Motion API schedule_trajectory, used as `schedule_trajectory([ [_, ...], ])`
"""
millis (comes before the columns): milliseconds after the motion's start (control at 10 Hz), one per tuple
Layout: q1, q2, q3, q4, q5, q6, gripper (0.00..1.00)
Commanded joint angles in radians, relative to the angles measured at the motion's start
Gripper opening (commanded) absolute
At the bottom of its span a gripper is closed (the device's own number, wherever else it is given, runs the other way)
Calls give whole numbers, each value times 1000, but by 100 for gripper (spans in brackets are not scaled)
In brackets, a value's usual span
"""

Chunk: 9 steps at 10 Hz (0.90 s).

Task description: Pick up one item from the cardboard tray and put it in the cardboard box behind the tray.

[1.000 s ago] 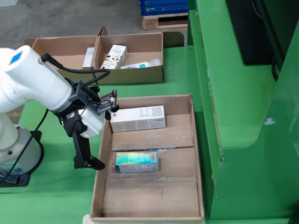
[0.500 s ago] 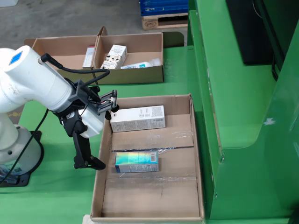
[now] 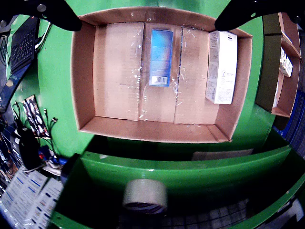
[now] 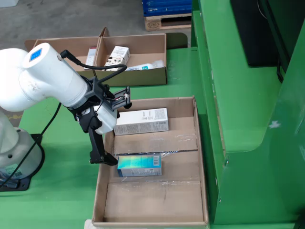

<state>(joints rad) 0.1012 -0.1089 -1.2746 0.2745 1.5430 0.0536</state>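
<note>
A shallow cardboard tray (image 3: 84, 71) holds a blue box (image 3: 160, 57) in the middle and a white box (image 3: 221, 67) to the right in the gripper-mounted view. In the still view the tray (image 4: 198, 143) shows the blue box (image 4: 139, 165) and the white box (image 4: 141, 121) lying flat. My gripper (image 3: 152, 12) hovers above the tray, open and empty, with dark fingers (image 3: 52, 14) at both top corners. In the still view the gripper (image 4: 116, 128) is over the tray's left side, above the two boxes. A divided cardboard box (image 4: 143, 47) stands beyond the tray.
The divided box holds a white carton (image 4: 116, 57) and a tube (image 4: 145, 67). A green machine frame (image 4: 238, 95) runs along the tray's right side. A tape roll (image 3: 145, 195) lies below the tray in the gripper view. A keyboard (image 3: 24, 43) sits at left.
</note>
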Motion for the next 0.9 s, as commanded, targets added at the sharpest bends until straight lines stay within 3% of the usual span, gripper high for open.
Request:
schedule_trajectory([
  [0, 30, -16, 56, 12, -16, 23, 100],
  [800, 48, -196, 150, 26, -3, 13, 100],
])
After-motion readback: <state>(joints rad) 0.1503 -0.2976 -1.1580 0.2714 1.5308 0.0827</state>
